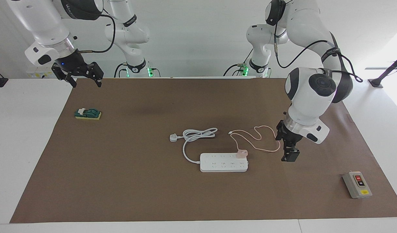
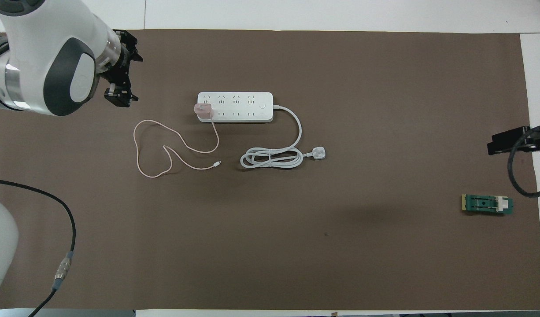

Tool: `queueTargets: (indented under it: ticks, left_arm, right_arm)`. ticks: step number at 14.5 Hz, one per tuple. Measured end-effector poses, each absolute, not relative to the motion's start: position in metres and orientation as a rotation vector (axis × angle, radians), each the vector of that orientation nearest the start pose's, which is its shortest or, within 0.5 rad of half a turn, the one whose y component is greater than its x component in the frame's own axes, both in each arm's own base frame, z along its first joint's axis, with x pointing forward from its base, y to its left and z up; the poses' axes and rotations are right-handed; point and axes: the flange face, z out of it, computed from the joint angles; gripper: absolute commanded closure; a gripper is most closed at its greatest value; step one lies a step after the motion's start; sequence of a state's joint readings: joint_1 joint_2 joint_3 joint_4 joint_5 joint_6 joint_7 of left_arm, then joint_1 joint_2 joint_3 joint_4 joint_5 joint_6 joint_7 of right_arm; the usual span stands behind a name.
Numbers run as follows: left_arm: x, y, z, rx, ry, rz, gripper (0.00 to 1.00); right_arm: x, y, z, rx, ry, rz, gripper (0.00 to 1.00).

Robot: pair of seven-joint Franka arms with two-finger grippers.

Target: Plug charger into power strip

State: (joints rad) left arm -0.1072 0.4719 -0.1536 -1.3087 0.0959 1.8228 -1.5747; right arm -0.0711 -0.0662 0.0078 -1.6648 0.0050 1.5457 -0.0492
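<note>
Backing the left claw [image 1: 287, 152] away cleanly is, by my reading, the step in hand: the charger [image 1: 242, 153] sits on the power strip [image 1: 223, 162] at the socket row nearer the robots, at the strip's end toward the left arm, and it looks seated, so the task seems all but done. To do this well, the claw should travel up and outward over bare bench [image 1: 198, 200], keeping off the thin pink cable [image 1: 260, 139] that loops on the brown mat nearer the robots than the strip, since a snag there could tug the cube out of its socket.

That claw hangs with its fingers spread wide and nothing between them, over the mat toward the left arm's end of the bench, well apart from the charger and clear of the cable's loop. The grey switch box [image 1: 357, 184] lies farther from the robots, near that same end.

The right claw [image 1: 83, 77] waits raised over the middle of the mat's edge on its own side, fingers wide and empty, near the green block [image 1: 87, 113].
</note>
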Motion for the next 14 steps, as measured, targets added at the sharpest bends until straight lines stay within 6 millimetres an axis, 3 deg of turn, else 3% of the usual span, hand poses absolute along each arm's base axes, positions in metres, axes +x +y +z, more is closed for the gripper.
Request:
queueTargets:
  ticks: [6,9,12,14]
  left_arm:
    - [0.652,-0.074,0.534,-2.838,-1.158,0.064,0.01]
    - [0.644,-0.041,0.549,-2.873,-1.044,0.096,0.00]
    - [0.646,-0.039,0.542,-2.916,-0.932,0.103,0.00]
    - [0.648,-0.041,0.541,-2.997,-0.696,0.080,0.00]
  right_arm:
    - [0.529,-0.033,0.614,-3.133,0.022,0.082,0.00]
    - [0.529,-0.033,0.614,-3.133,0.022,0.082,0.00]
    - [0.529,-0.033,0.614,-3.133,0.022,0.082,0.00]
    - [0.529,-0.033,0.614,-3.133,0.022,0.082,0.00]
